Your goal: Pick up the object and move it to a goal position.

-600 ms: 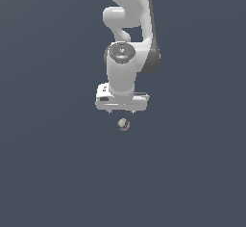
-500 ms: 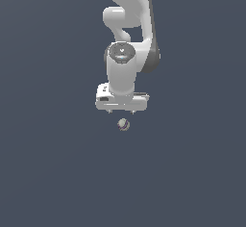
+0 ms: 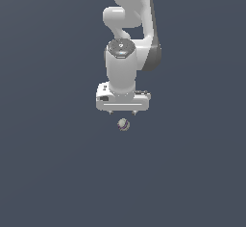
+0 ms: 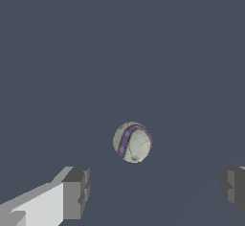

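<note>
Hovering my wide-open gripper [image 4: 152, 191] above the ball [image 4: 132, 142], I should centre it between the fingers [image 4: 75, 192] before descending.

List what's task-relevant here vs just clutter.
Job:
- ball, mottled grey-white with a purple band, not gripped
- claw, open, fingers apart on either side of the ball

Lying about:
- nothing else visible, only plain dark ground
</note>
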Available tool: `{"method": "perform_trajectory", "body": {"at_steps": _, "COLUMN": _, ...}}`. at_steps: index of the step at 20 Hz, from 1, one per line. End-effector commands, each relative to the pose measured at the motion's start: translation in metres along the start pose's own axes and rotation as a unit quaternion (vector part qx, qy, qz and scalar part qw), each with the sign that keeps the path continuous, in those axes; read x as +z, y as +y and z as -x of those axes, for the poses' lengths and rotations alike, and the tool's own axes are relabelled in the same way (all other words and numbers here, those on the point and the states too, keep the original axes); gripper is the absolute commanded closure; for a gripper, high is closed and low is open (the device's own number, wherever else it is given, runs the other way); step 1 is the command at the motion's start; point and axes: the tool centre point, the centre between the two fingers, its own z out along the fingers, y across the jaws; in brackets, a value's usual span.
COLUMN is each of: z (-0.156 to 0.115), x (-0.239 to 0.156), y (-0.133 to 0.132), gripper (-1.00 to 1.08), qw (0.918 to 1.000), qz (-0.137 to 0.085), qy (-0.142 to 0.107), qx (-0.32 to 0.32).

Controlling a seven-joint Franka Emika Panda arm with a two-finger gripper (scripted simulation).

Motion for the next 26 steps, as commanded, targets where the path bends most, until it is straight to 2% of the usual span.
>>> {"method": "perform_trajectory", "body": {"at_steps": 1, "z": 0.0, "x": 0.0, "y": 0.0, "gripper": -0.92, "qw": 1.0, "qz": -0.001, "qy": 0.0, "qx": 0.0}}
{"method": "perform_trajectory", "body": {"at_steps": 8, "z": 0.0, "x": 0.003, "y": 0.0, "gripper": -0.92, "qw": 0.9998, "qz": 0.0, "qy": 0.0, "qx": -0.017}}
{"method": "perform_trajectory", "body": {"at_steps": 16, "z": 0.002, "x": 0.013, "y": 0.001, "gripper": -0.92, "qw": 0.9969, "qz": 0.003, "qy": -0.001, "qx": -0.079}}
{"method": "perform_trajectory", "body": {"at_steps": 21, "z": 0.003, "x": 0.024, "y": 0.001, "gripper": -0.92, "qw": 0.9902, "qz": 0.005, "qy": -0.002, "qx": -0.14}}
{"method": "perform_trajectory", "body": {"at_steps": 26, "z": 0.005, "x": 0.035, "y": 0.001, "gripper": -0.92, "qw": 0.9775, "qz": 0.006, "qy": -0.003, "qx": -0.211}}
